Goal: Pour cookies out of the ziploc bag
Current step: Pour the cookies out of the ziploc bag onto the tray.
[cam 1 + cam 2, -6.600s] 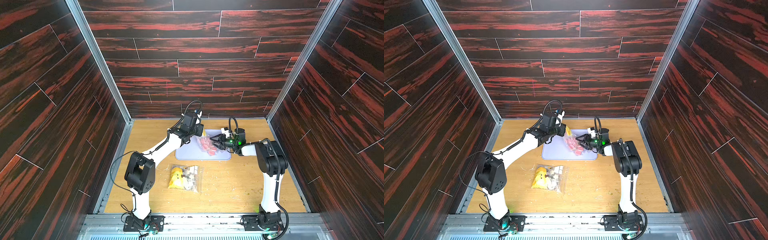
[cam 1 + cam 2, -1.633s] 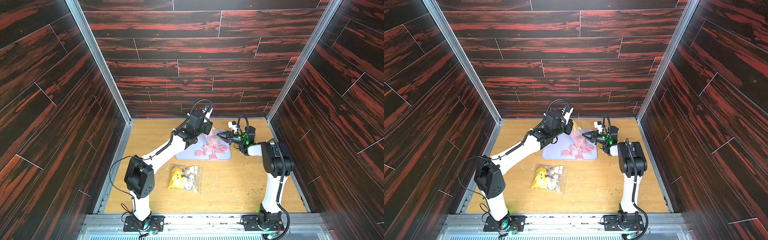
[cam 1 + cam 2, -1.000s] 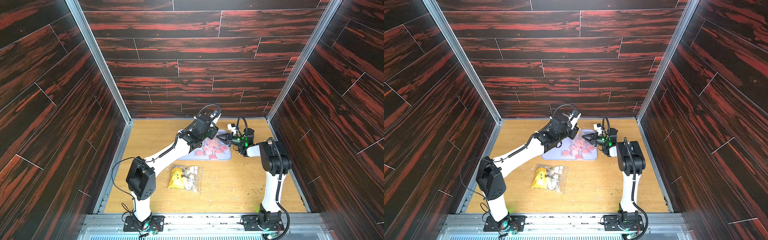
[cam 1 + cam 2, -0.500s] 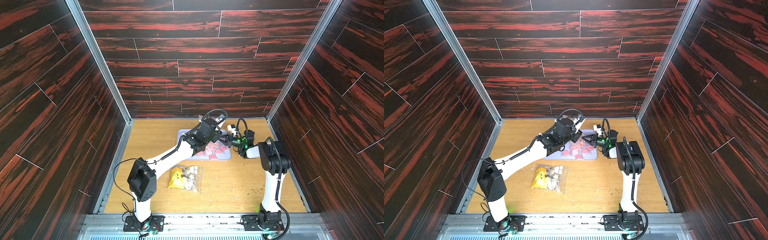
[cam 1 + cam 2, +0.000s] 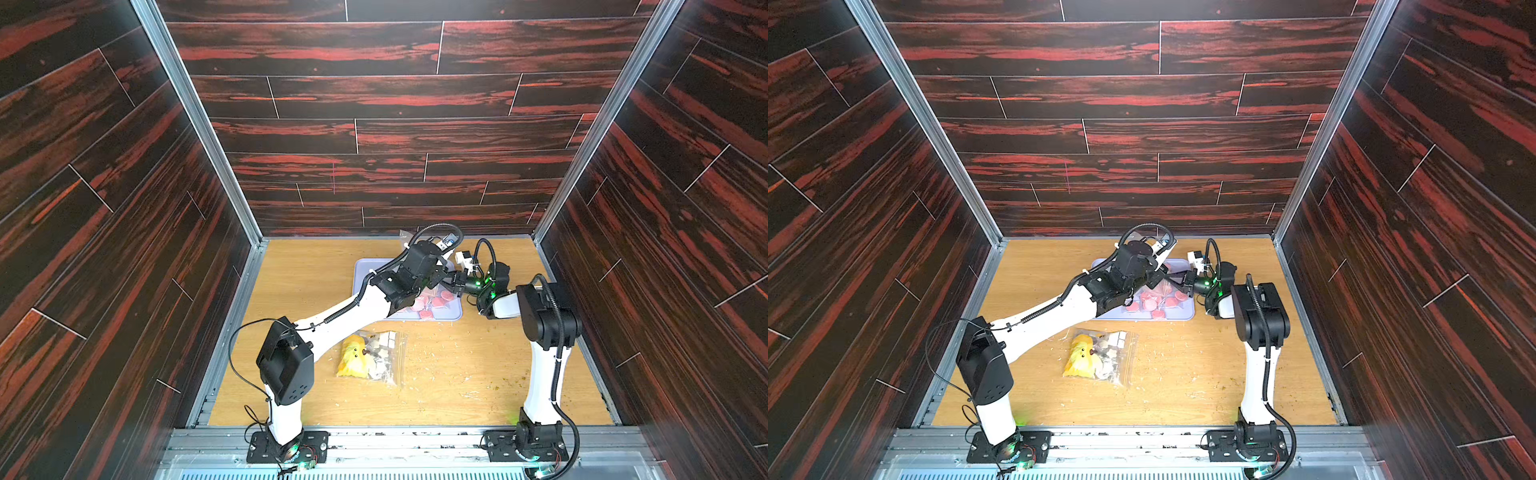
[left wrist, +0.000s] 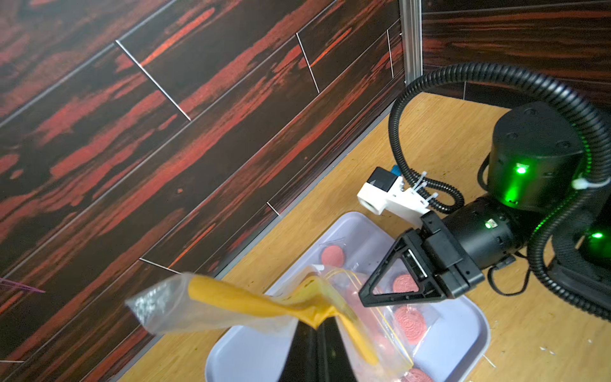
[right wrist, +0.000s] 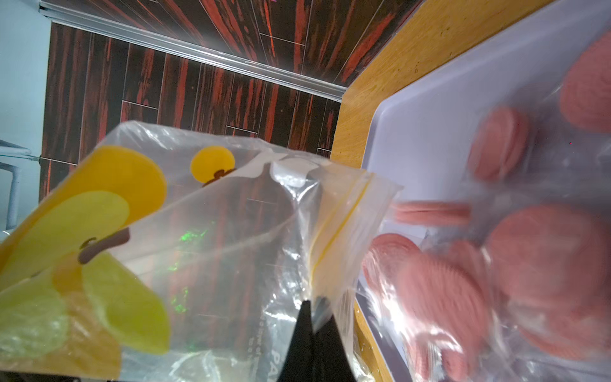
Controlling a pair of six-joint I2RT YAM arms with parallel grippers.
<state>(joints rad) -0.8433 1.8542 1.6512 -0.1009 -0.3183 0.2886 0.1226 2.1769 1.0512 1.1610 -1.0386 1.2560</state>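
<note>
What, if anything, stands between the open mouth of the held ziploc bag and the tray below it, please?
Nothing visible does. The ziploc bag, pinched by the left hand and the right hand, hangs with its mouth just over the tray, where pink cookies already lie.

We're looking into a robot test cell, a lab rig through and through! Three walls (image 5: 374, 124) of dark, red-streaked wood-look panelling box the space in, joined by bare aluminium corner posts (image 5: 198, 124). On the pale wood counter (image 5: 316, 274), a white-and-black left arm (image 5: 345, 316) and right arm (image 5: 544, 374) stand bolted to a metal rail (image 5: 415, 436) along the front edge. Ribbed black cable hose (image 6: 479, 71) loops off the joints, and green status lights (image 6: 520, 170) glow on the housings.
</note>
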